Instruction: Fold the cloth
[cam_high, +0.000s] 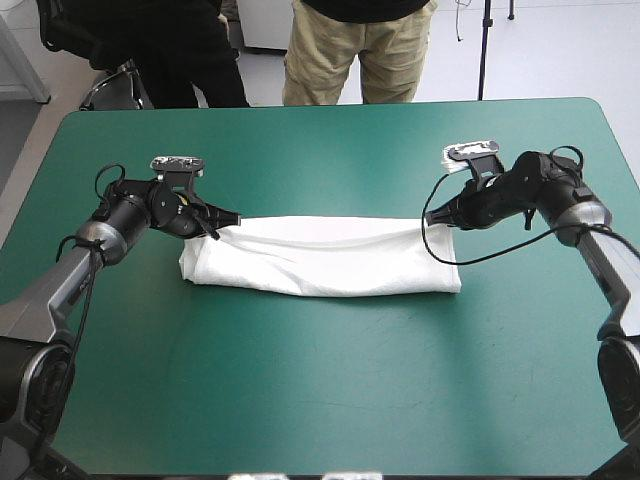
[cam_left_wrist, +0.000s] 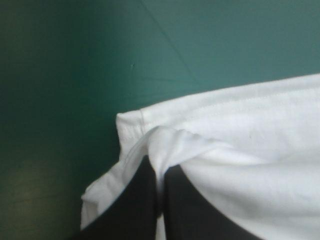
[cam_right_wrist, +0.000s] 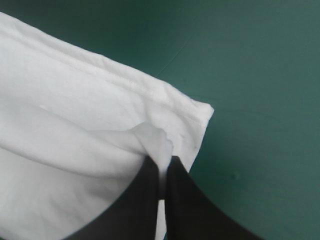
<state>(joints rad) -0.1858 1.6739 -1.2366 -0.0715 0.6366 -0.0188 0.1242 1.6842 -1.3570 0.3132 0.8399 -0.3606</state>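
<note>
The white T-shirt (cam_high: 325, 257) lies folded into a long band across the middle of the teal-green table. My left gripper (cam_high: 222, 222) is shut on the band's far left corner, a pinch of T-shirt (cam_left_wrist: 240, 130) caught between its black fingers (cam_left_wrist: 137, 200). At the far right corner my right gripper (cam_high: 440, 218) is shut on the T-shirt (cam_right_wrist: 75, 115) in the same way, fabric bunched at its fingers (cam_right_wrist: 150, 190). Both held corners are lifted slightly off the cover.
Bare teal-green cover (cam_high: 320, 390) surrounds the band on all sides, with a wide stretch toward the front edge. Beyond the table's far edge two people stand, not over the top.
</note>
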